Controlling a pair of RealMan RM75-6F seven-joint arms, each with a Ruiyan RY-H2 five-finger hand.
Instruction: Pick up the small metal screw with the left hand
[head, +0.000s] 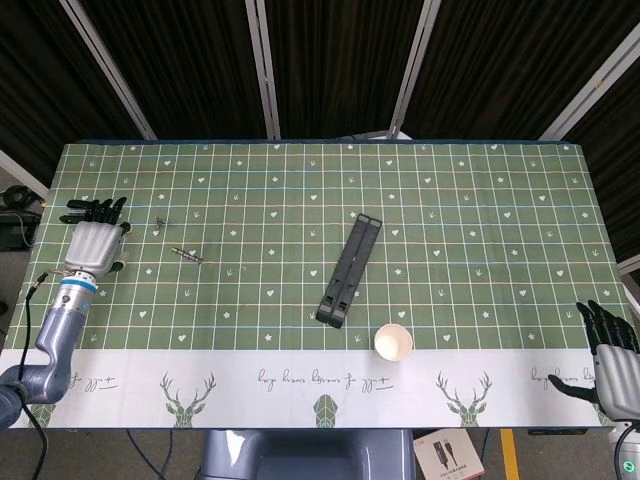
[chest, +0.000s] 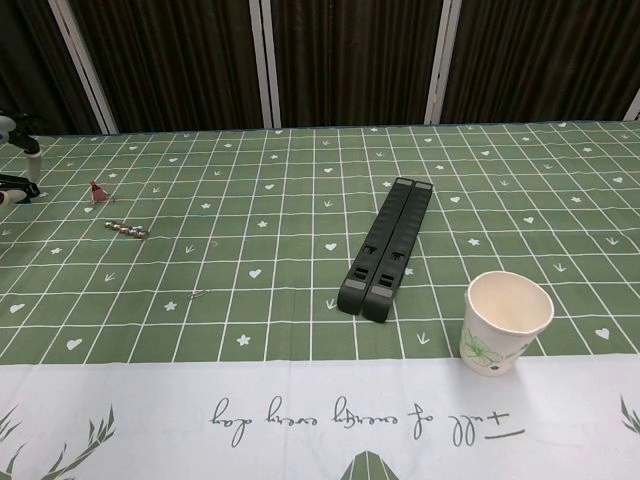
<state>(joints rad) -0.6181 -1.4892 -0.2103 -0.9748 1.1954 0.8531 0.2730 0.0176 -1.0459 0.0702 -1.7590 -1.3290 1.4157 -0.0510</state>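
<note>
The small metal screw (head: 187, 254) (chest: 128, 230) is a short silvery ridged piece lying flat on the green grid cloth, left of the table's middle. My left hand (head: 97, 240) hovers to the left of it, well apart, with its fingers spread and nothing in them. The fingertips reach over a black stapler (head: 84, 210). In the chest view only the tips of that hand (chest: 12, 128) show at the left edge. My right hand (head: 610, 352) is at the table's near right corner, fingers apart and empty.
A small red-tipped pin (head: 160, 222) (chest: 96, 189) lies just beyond the screw. Two tiny metal bits (chest: 197, 294) (chest: 212, 240) lie nearer the front. A black folded stand (head: 348, 270) (chest: 388, 246) lies mid-table, and a paper cup (head: 393, 341) (chest: 508, 320) stands near the white border.
</note>
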